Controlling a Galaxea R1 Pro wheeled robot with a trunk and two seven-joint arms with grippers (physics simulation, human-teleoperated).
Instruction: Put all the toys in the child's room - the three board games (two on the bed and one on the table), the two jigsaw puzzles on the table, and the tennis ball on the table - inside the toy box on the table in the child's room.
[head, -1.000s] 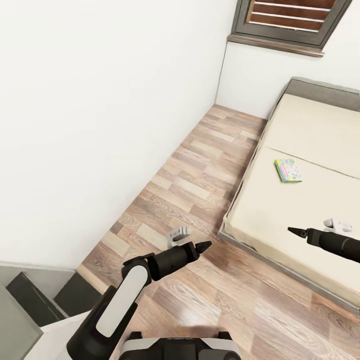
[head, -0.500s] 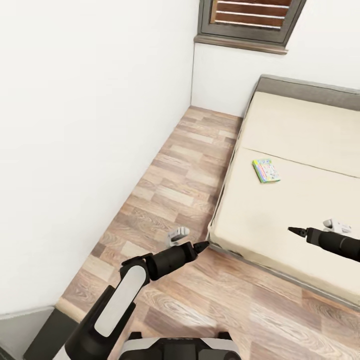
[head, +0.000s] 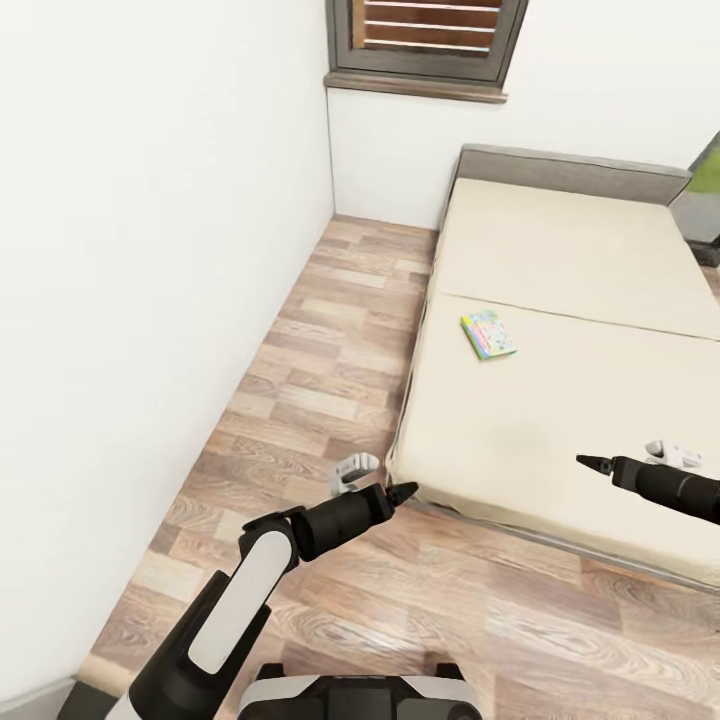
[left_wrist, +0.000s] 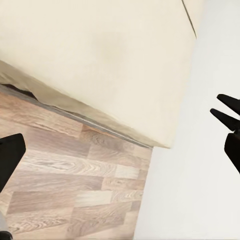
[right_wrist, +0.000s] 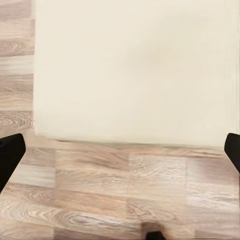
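while both grippers, left (head: 403, 491) and right (head: 590, 462), hang open and empty, 1 board game (head: 488, 334) at 12 o'clock on the bed (head: 560, 250) looks light, stiff; pinch its edge.

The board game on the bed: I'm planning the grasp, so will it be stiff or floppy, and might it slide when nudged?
The board game looks like a thin, flat box with straight edges, so probably stiff and light. It lies flat on the bed, so it shouldn't roll or tip. The mattress looks soft, so a push may slide it or press it in, leaving little edge to grip.
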